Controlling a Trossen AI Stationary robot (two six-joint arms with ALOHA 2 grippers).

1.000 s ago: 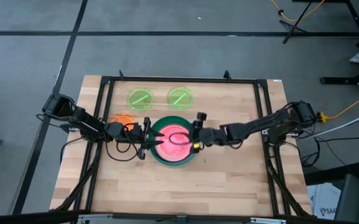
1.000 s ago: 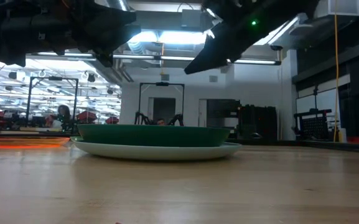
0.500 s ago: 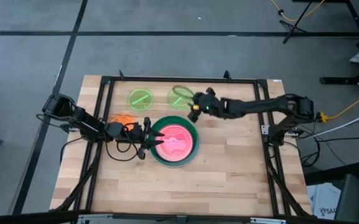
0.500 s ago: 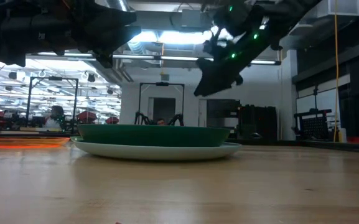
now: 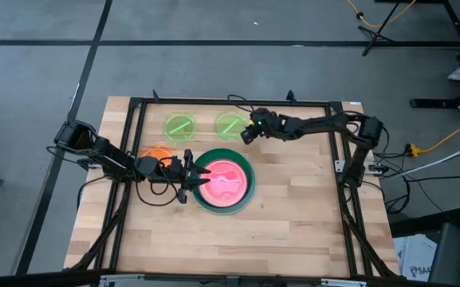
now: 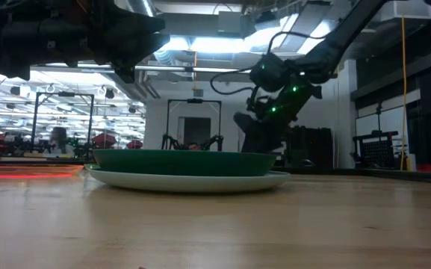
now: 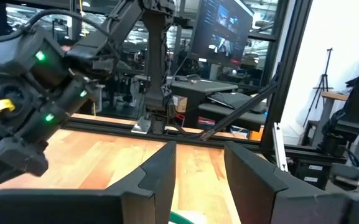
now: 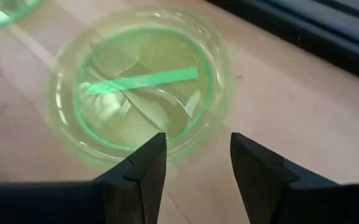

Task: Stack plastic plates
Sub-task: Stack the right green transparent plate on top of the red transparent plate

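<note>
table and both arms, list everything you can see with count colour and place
neon green plates: two, translucent, side by side at the far edge; the right one under the right tool
orange plate: one, left, partly hidden by the left arm
stack: pink plate uppermost, dark green plate, pale plate lowest, centre
table: one, light wood, dark frame
left tool: open, at the stack's left rim
right tool: open, above the right neon green plate
</note>
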